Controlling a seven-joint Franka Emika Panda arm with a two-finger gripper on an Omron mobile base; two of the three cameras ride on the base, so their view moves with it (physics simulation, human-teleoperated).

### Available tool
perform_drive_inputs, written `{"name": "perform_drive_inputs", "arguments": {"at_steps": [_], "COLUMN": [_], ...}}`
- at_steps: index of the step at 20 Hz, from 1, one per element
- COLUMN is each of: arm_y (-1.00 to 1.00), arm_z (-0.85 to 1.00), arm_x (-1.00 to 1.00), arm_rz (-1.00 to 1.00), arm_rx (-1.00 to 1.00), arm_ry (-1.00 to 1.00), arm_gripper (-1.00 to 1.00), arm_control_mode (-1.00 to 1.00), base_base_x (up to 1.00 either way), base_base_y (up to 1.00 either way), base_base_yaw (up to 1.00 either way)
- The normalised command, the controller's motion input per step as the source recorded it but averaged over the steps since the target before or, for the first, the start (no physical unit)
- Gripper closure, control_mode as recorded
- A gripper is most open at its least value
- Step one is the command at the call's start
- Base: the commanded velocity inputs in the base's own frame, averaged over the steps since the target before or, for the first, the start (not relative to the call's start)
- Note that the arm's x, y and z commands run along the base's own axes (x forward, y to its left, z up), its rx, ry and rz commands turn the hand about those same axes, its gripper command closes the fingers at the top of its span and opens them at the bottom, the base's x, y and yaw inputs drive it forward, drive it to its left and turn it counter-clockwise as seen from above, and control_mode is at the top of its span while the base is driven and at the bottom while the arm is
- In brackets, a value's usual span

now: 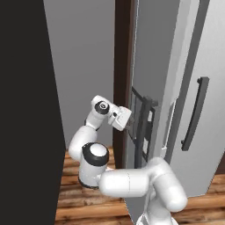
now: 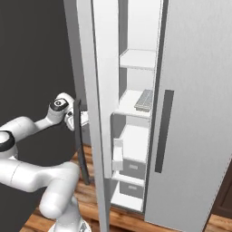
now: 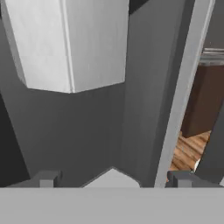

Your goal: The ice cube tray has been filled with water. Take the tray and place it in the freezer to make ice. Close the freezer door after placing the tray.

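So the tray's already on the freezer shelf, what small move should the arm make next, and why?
Probably press the gripper forward against the freezer door to swing it shut. The ice cube tray already lies on a white inner shelf, the door stands ajar, and the jaws are open and empty at the door's outer face by the dispenser recess.

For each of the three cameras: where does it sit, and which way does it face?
Left base view: behind-left, facing the freezer door's outer face; arm, gripper at the dispenser recess.
Right base view: behind-right, facing the open freezer, ice cube tray shelved; arm at left.
Hand view: on the hand, against the door; jaws apart.
Both base views share door and arm.
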Motion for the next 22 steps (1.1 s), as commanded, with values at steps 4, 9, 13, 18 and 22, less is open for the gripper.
{"name": "perform_drive_inputs", "arguments": {"at_steps": [4,9,13,18,22], "arm_y": [-1.0,-1.0,-1.0,-1.0,-0.94], "arm_z": [0.0,0.0,0.0,0.0,0.0], "arm_x": [-0.41,-0.06,0.0,0.0,0.16], "arm_rz": [0.09,0.25,0.42,0.52,0.59], "arm_rx": [0.14,0.21,0.27,0.25,0.24], "arm_ry": [0.0,-0.02,-0.09,-0.1,-0.09], "arm_gripper": [-1.0,-1.0,-1.0,-1.0,-1.0], "arm_control_mode": [-1.0,-1.0,-1.0,-1.0,-1.0], "base_base_x": [0.0,0.0,0.0,0.0,0.0], "base_base_y": [0.0,0.0,0.0,0.0,0.0], "base_base_yaw": [0.0,0.0,0.0,0.0,0.0]}}
